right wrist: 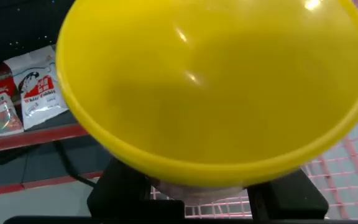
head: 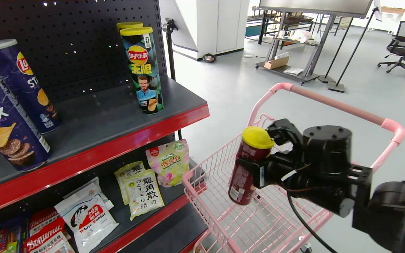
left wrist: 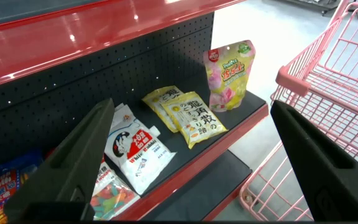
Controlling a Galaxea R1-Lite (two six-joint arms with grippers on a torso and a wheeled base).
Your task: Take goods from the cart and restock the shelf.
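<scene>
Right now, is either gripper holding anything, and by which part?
Right gripper holds the red can by its upper body, just under its yellow lid, over the pink cart. Left gripper is open, holding nothing.

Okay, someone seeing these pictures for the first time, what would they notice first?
First, the red can with a yellow lid, clamped in the right tool and held over the pink cart. Next, the tall chip tubes standing on the top shelf: a green tube near its end, dark blue tubes farther left.
</scene>
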